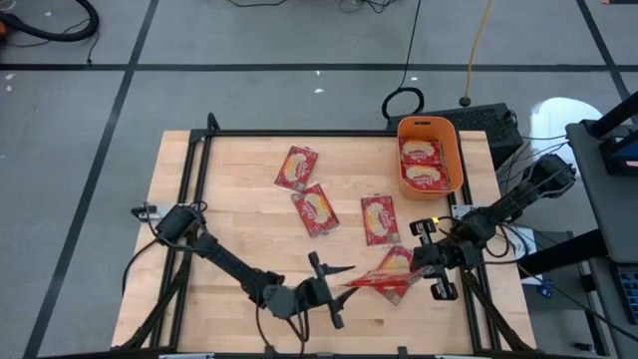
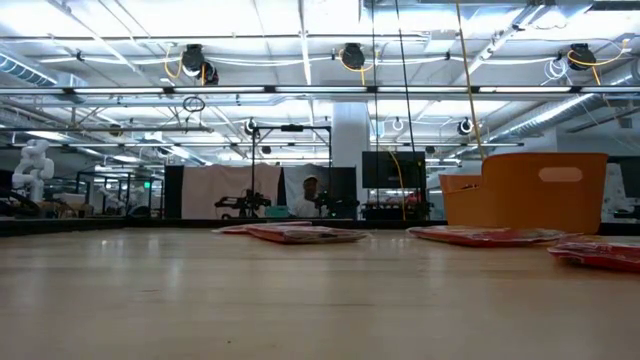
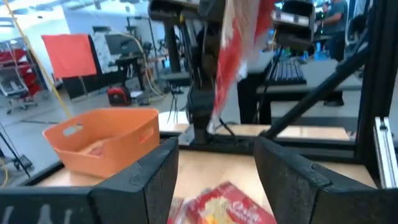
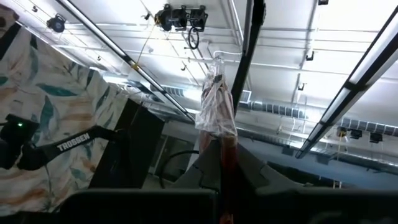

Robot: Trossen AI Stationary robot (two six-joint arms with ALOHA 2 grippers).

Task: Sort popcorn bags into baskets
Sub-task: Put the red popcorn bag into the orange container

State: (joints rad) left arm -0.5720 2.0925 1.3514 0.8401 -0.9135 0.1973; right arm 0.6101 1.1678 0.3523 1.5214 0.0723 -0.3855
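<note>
My right gripper (image 1: pixel 427 261) is at the table's near right, shut on a red popcorn bag (image 1: pixel 384 271) that juts toward my left gripper (image 1: pixel 334 290). My left gripper points level at this bag, open, with nothing between its fingers. The lifted bag (image 3: pixel 239 50) shows ahead of it in the left wrist view, and another bag (image 3: pixel 227 205) lies flat on the table just beyond its fingers. Three more bags (image 1: pixel 296 167) (image 1: pixel 315 209) (image 1: pixel 380 219) lie flat mid-table. The orange basket (image 1: pixel 455 150) stands at the far right with two bags (image 1: pixel 422 165) inside. My right gripper pinches the bag between its two fingers at the end nearest the table's right edge (image 4: pixel 225 155). The right wrist view shows the bag edge-on, running out ahead of the fingers. The bag is lifted clear of the table, tilted, its free end (image 1: pixel 351 283) toward my left gripper.
A black frame (image 1: pixel 299 133) runs along the table's far edge and down its sides. A black case and cables lie beyond the basket. In the low view the basket (image 2: pixel 525 190) and flat bags (image 2: pixel 300 234) (image 2: pixel 485 236) sit far across the bare wood.
</note>
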